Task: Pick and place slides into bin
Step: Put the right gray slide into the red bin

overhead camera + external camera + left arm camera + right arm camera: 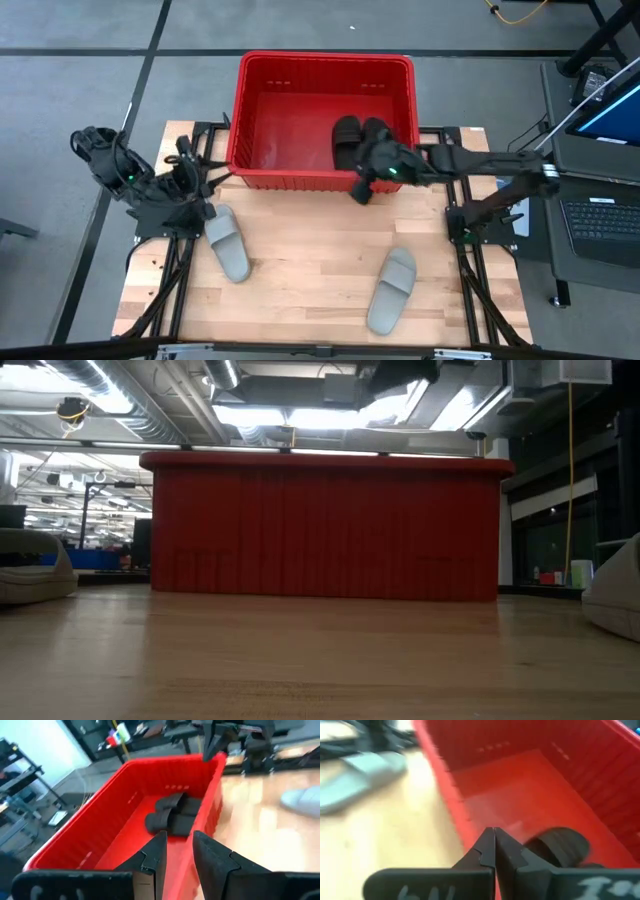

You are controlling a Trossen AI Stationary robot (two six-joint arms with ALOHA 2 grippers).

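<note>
Task status: roughly half complete, judging by the layout. Two black slides (pixel 358 140) lie side by side inside the red bin (pixel 322 62), against its right-hand wall near the front. Two light grey slides are not yet binned: the left grey slide (pixel 228 241) lies on the wooden table (pixel 310 270) just in front of the bin's left corner, and the right grey slide (pixel 391 290) lies further forward, toward the table's front right.

Right gripper (pixel 362 190): positioned over the bin's front rim, just beside the black slides. In the right wrist view its fingers (pixel 494 851) are pressed together with no gap and nothing between them.

Left gripper (pixel 196 178): positioned at the bin's left front corner, near the left grey slide. In the left wrist view its fingers (pixel 156 851) stand a narrow gap apart and hold nothing.

Appearance: the black slides are matte with a wide strap; they appear to overlap slightly, although motion blur prevents confirmation. The grey slides lie sole-down, well apart from each other. The bin has ribbed walls and a thick rim.
</note>
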